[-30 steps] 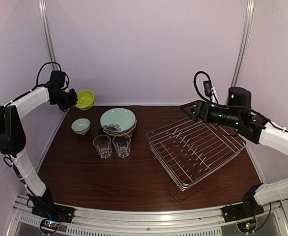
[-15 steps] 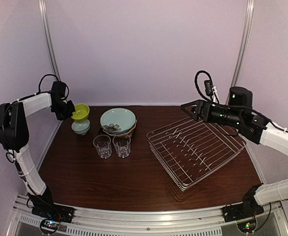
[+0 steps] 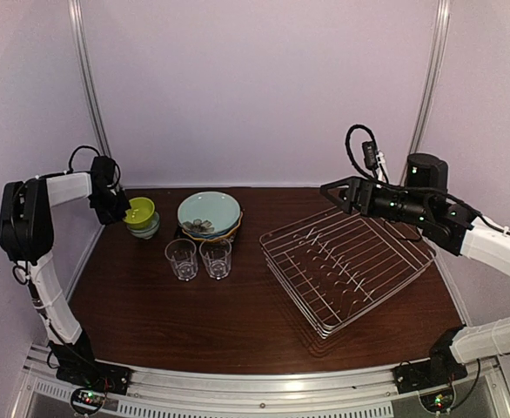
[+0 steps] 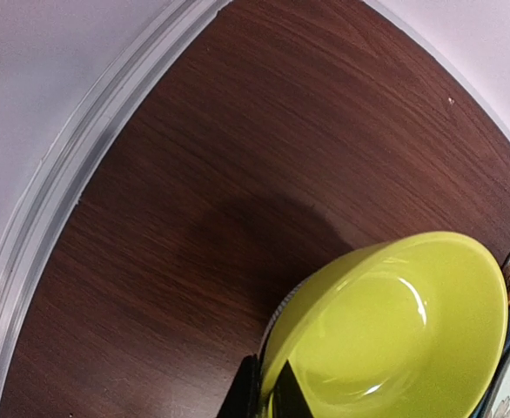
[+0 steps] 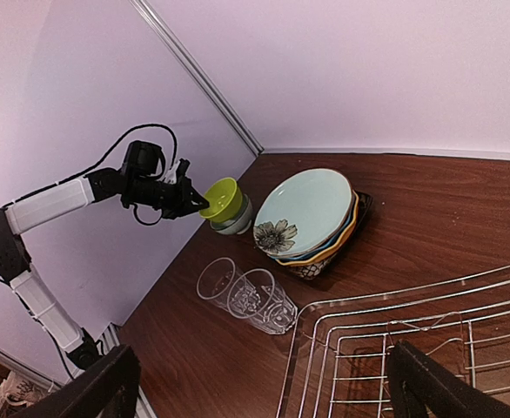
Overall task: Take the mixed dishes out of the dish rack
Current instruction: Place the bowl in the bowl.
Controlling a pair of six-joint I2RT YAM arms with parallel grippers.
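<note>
- Left gripper (image 3: 123, 211) clenched on the rim of the yellow-green bowl (image 3: 139, 211), at the far-left corner of the table (image 3: 238, 322); the wrist view shows the dark fingers (image 4: 268, 394) pinching the near edge of the bowl
- The bowl juts out from the fingers to the right, toward the plates, mouth up and slightly tilted; being round, it has no long axis to line up
- Directly beneath it sits the white bowl (image 3: 144, 230), so the drop, by the look of it, is straight down into that bowl; whether the two already touch cannot be told from here
- What matters for letting go is that the held bowl is centred over the white one and not hanging off its side
- Just to the right, the plates (image 3: 209, 212) lie stacked with the pale teal one on top, and two clear glasses (image 3: 197, 259) stand side by side in front of them
- The dish rack (image 3: 290, 283) lies on the right half of the table with nothing seen in it
- Right gripper (image 3: 332, 197), jaws spread wide and holding nothing, hovers over the rack's far corner, well apart from the bowls; the left arm is plainly the nearer one
</note>
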